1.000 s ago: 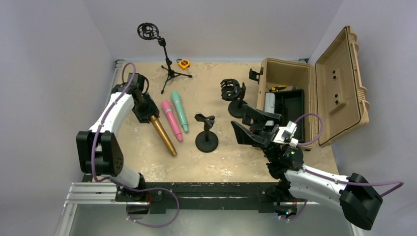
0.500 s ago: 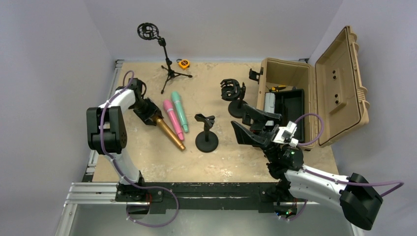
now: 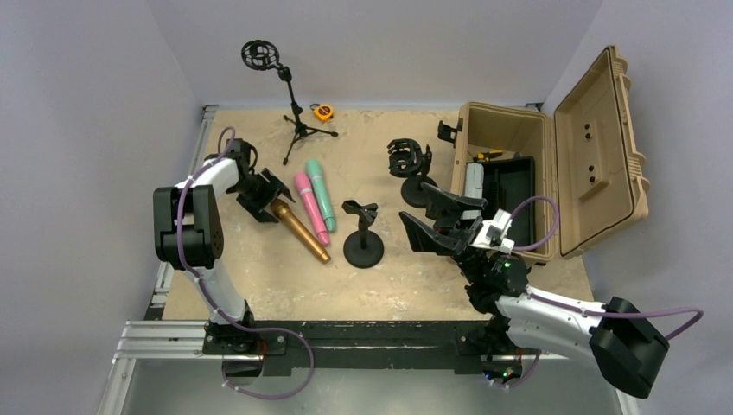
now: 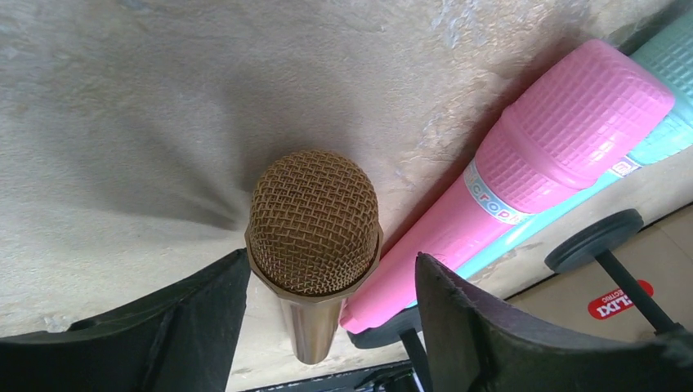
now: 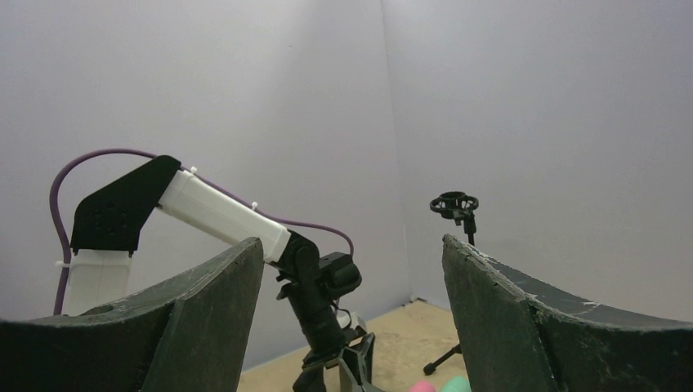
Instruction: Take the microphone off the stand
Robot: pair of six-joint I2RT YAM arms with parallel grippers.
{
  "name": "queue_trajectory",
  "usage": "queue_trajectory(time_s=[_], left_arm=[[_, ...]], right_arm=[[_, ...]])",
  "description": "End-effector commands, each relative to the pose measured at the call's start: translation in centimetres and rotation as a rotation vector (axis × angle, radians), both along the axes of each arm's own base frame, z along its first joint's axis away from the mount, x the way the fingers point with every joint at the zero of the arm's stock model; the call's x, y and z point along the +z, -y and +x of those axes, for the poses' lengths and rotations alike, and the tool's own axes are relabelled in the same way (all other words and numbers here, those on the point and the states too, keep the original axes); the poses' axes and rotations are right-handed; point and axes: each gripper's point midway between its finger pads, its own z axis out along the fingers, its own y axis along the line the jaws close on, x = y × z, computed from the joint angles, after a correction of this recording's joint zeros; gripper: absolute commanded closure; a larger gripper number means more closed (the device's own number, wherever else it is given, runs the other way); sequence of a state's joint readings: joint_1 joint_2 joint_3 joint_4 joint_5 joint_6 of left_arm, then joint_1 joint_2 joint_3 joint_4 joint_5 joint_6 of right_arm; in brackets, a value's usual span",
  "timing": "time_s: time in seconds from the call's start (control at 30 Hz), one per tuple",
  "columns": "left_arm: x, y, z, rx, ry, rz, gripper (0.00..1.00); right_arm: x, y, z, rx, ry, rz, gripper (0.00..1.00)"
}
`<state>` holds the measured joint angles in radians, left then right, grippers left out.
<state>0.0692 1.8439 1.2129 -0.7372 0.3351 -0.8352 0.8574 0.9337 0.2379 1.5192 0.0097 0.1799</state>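
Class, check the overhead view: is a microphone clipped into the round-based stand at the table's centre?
No: the stand is empty, while the gold microphone lies on the table beside it.

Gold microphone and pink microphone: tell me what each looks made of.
Gold microphone: head looks like woven metal mesh with a gold finish, fine grid visible; the collar below shines, metal or plated plastic. Pink microphone: probably matte moulded plastic, its head a solid embossed grid, not open mesh.

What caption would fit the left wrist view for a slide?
Open left fingers flank the gold microphone lying on the table beside the pink microphone.
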Motion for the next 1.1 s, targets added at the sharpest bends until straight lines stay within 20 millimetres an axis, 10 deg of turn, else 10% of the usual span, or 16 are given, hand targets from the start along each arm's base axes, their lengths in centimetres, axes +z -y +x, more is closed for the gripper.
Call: queue_trajectory(time_s=[0.0,0.27,1.07], left_arm=[[1.0,0.6,0.4,0.011,0.036,-0.042,0.27],[3.1,0.1,0.6,-0.007,0.107,0.009,0.02],[8.2,-1.8,1.8,-0.059,0.314,0.195,0.02]], right_arm=[[2.4,0.6,-0.3,-0.013,0.052,0.057,0.22],[1.9,-0.1,0.4,-0.023,0.040,0.036,0.22],[1.7,-0.6,0.5,-0.008,0.044,0.025,0.22]])
